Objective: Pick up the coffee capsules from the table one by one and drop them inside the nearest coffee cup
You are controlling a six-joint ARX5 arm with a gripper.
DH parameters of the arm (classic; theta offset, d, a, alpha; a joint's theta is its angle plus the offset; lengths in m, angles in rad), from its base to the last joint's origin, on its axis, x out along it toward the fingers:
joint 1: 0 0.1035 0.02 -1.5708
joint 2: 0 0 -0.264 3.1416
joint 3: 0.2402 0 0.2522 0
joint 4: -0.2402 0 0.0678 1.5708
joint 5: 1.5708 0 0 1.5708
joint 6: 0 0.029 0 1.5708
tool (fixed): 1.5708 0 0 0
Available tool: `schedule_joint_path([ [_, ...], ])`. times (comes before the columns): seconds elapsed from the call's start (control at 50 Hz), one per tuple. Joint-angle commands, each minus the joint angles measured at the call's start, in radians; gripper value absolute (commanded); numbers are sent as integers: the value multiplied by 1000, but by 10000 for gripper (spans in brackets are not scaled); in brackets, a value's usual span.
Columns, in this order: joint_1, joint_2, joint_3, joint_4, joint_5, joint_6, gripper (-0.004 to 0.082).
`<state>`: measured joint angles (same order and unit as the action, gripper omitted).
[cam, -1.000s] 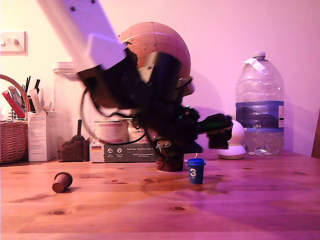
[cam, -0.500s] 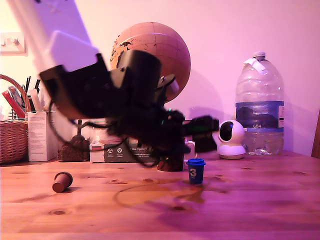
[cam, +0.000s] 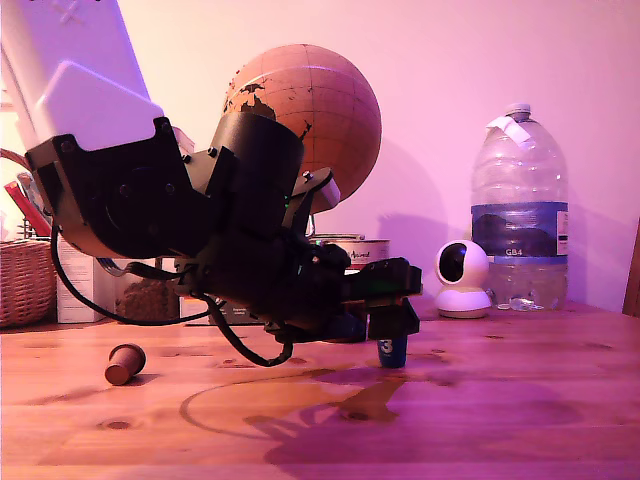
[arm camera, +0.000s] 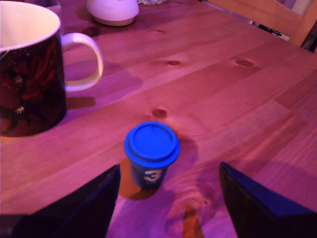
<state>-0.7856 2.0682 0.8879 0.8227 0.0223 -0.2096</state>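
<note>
On the table (arm camera: 277, 74) the blue capsule (arm camera: 151, 153) stood upright, flange up, just ahead of the gripper (arm camera: 168, 208), whose jaws were spread wide and held nothing. It looked light, stiff and easily toppled, best pinched across its tapered body under the flange. Beside it sat the cup (arm camera: 27, 74). Well apart, the brown capsule (cam: 124, 364) lay tipped over.

The table (arm camera: 237, 99) carries blue capsule (arm camera: 151, 153), mug (arm camera: 29, 74), brown capsule (cam: 124, 364).
</note>
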Motion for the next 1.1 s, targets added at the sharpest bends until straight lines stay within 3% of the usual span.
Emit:
schedule_joint_path([
  [0.0,-9,-26,-15,5,-5,0,573],
  [0.2,-9,-26,-13,6,-16,0,571],
  [0.48,-8,-26,37,-93,-54,0,571],
  [1.08,-8,23,117,-175,-71,7,571],
])
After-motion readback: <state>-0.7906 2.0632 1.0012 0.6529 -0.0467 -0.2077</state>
